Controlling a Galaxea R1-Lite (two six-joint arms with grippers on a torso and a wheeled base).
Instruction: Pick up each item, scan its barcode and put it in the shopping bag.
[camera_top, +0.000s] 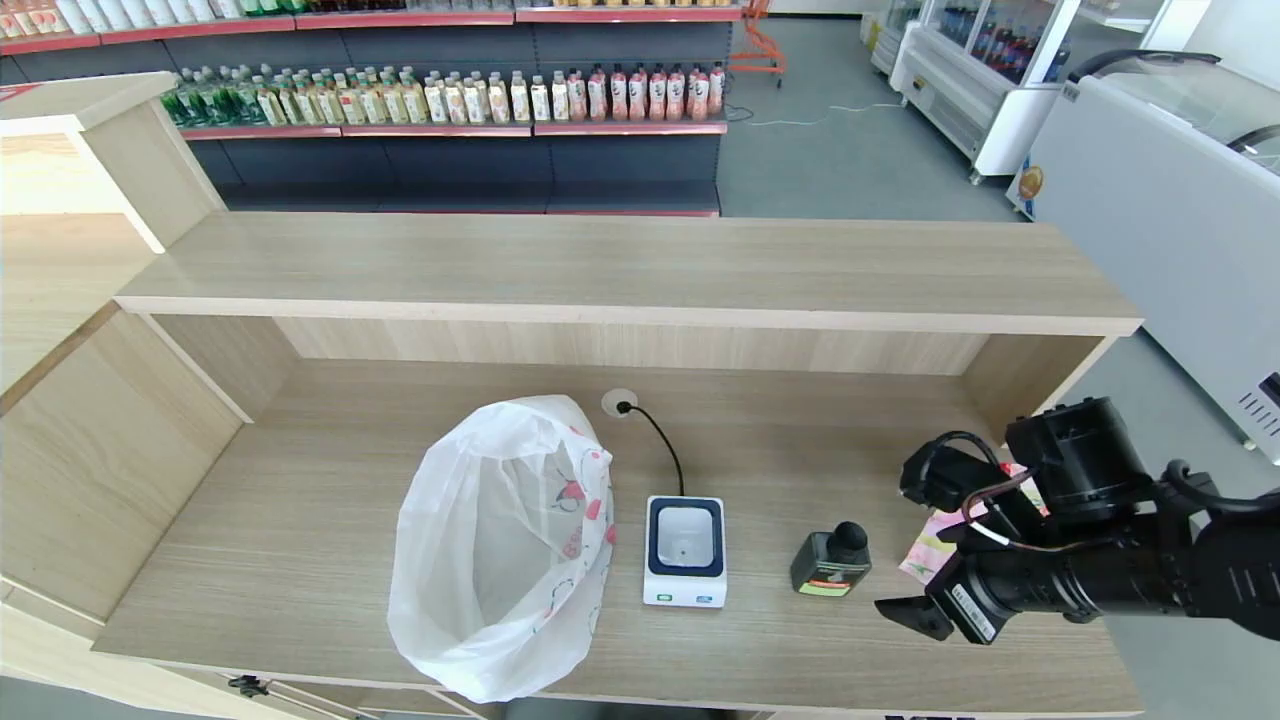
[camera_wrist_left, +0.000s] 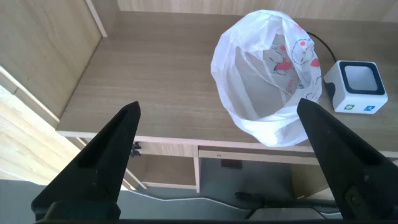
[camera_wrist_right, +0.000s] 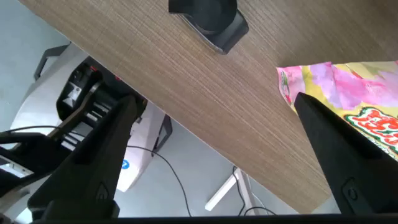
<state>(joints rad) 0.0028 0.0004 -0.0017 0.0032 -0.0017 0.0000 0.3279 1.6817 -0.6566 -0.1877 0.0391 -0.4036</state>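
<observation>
A small dark bottle (camera_top: 830, 562) with a black cap sat on the counter (camera_top: 300, 520), right of centre, just beside the scanner (camera_top: 685, 550) but apart from it, with bare wood between them. It stood upright. A pink and yellow packet (camera_wrist_right: 354, 84) lay flat further right, about midway between the front and back edges and close to the right end of the counter, partly covered from the head view by the right arm. The right gripper (camera_wrist_right: 214, 102) hung above the front edge between bottle and packet, its fingers spread wide and holding nothing. One finger crossed the packet in the wrist view, and contact could not be determined. The white shopping bag (camera_top: 425, 560), printed with pink figures, stood left of the scanner with its mouth gaping, and its lower folds reached the front edge. The left gripper (camera_wrist_left: 219, 106) was also spread wide and held nothing. It was poised on the near side of the front edge, short of the bag and well apart from it. A black cable (camera_top: 665, 445) ran from the scanner back to a grommet in the counter. A raised ledge (camera_top: 620, 270) closed off the rear, and a side panel (camera_top: 90, 470) closed the left end. A stretch of bare wood lay between that panel and the bag.
</observation>
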